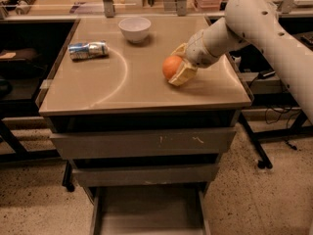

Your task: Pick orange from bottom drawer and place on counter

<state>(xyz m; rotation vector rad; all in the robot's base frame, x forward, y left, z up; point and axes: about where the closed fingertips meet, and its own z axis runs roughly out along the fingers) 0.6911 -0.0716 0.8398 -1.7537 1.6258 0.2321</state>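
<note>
On the glossy beige rectangular counter [122, 92], over at its right side, the cream two-finger gripper [173, 66] is opening its fingers at the small round orange fruit [169, 65].

A lab or workshop: a beige counter [122, 89] tops grey metal drawers at centre; dark benches on black frames flank it; cables [281, 112] trail over the speckled floor [34, 190] at right; the gripper [173, 67], right of centre, is opening at the orange [169, 65].
</note>
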